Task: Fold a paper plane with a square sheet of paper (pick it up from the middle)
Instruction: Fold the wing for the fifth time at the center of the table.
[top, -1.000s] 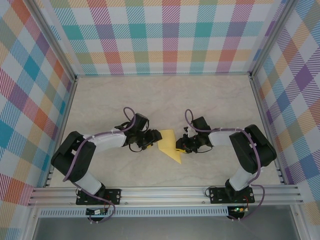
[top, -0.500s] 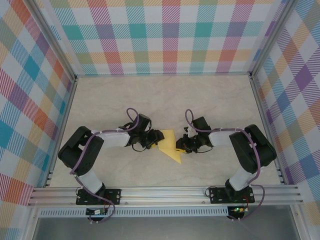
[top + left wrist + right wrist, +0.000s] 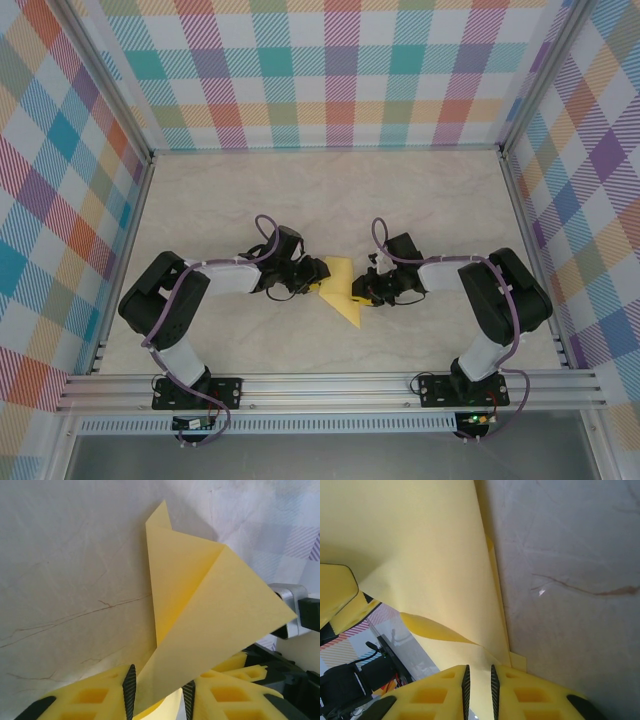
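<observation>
Even, diffuse overhead light fills the top view: the pale desk (image 3: pixel 420 200) is bright without glare, and only faint, soft shadows lie under the arms. Just ahead of the left end effector (image 3: pixel 159 680) the sheet of paper (image 3: pixel 210 615) is sharp. It throws a soft grey shadow on the desk beyond its tip, while the near fingers (image 3: pixel 90 700) look slightly soft. At the right end effector (image 3: pixel 479 672) the paper, close to the lens, shades darker toward the left. The desk to the right shows crisp veining, and the background at lower left blurs.
</observation>
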### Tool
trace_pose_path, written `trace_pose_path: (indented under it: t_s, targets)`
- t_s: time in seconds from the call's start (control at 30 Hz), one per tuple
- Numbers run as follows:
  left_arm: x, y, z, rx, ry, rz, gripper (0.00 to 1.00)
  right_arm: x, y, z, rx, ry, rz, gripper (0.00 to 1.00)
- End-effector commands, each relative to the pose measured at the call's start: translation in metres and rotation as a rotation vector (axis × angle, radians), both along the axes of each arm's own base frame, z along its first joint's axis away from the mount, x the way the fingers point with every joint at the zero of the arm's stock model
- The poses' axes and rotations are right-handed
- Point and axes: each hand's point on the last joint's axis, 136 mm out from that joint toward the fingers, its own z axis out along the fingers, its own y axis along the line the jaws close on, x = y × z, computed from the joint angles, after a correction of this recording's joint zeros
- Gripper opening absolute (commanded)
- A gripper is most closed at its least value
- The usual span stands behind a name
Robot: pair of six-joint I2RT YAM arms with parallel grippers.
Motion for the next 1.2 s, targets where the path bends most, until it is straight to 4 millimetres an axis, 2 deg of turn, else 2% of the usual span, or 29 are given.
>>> trace_pose_path:
  t_s: [0.0, 0.1, 0.2, 0.67, 0.77, 0.97, 1.17]
  targets:
    - [-0.003, -0.006, 0.01, -0.028, -0.02, -0.021, 0.29, -0.012, -0.022, -0.035, -0.152, 0.059, -0.039, 0.22]
    - [-0.004, -0.004, 0.008, -0.017, -0.017, -0.022, 0.31, -0.008, -0.022, -0.028, -0.154, 0.036, -0.033, 0.23]
    - [-0.006, -0.001, 0.002, 0.008, -0.001, -0.02, 0.38, -0.006, -0.021, -0.022, -0.152, 0.021, -0.024, 0.23]
    - [-0.012, 0.005, -0.017, 0.078, 0.033, -0.088, 0.4, -0.004, -0.016, -0.02, -0.133, 0.007, 0.002, 0.23]
    - [-0.011, 0.004, -0.015, 0.077, 0.024, -0.1, 0.38, -0.002, -0.015, -0.018, -0.127, 0.002, 0.005, 0.22]
    - [-0.008, 0.0, -0.008, 0.047, 0.013, -0.11, 0.26, -0.002, -0.016, -0.017, -0.135, 0.002, 0.001, 0.24]
    - [-0.007, 0.003, 0.001, 0.048, -0.005, -0.098, 0.08, 0.007, -0.011, 0.004, -0.109, -0.058, 0.007, 0.29]
